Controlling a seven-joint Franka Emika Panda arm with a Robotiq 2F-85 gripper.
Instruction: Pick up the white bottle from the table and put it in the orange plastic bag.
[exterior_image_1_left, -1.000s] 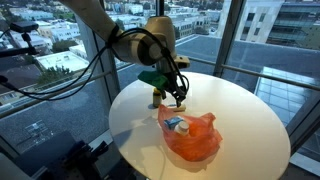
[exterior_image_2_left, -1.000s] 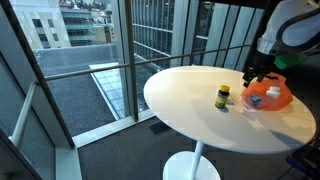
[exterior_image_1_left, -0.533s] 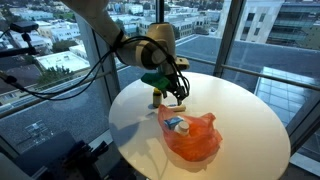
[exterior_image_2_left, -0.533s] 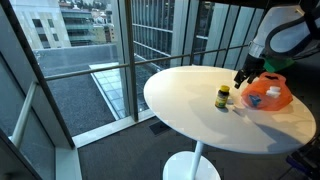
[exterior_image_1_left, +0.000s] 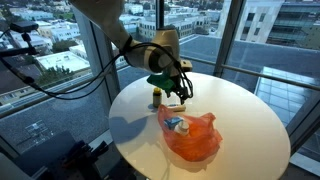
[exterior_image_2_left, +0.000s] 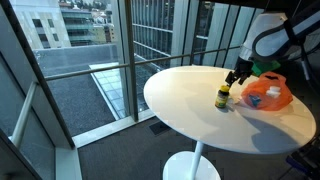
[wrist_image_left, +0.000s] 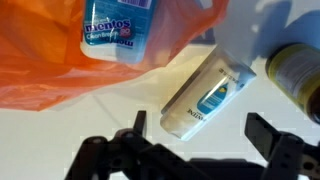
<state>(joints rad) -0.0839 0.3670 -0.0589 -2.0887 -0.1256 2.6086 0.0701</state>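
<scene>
robot arm's gripper (wrist_image_left: 198, 128) hangs over a round white table (exterior_image_1_left: 240, 110), jaws spread wide and holding nothing. in the wrist view the white bottle (wrist_image_left: 205, 98), with a blue label, lies flat on the table directly below the gap between the two fingers (wrist_image_left: 132, 148), and no contact with either can be seen. up and to the side of the gripper in that view sits the orange bag (wrist_image_left: 60, 75), its edge just beside the bottle's far end. a blue-labelled container (wrist_image_left: 112, 30) inside the bag is cut off by the top of the frame. a small jar (wrist_image_left: 300, 70) on the gripper's other side is blurred and cropped at the frame's edge. in the second exterior view the bottle is hard to make out under the gripper.
</scene>
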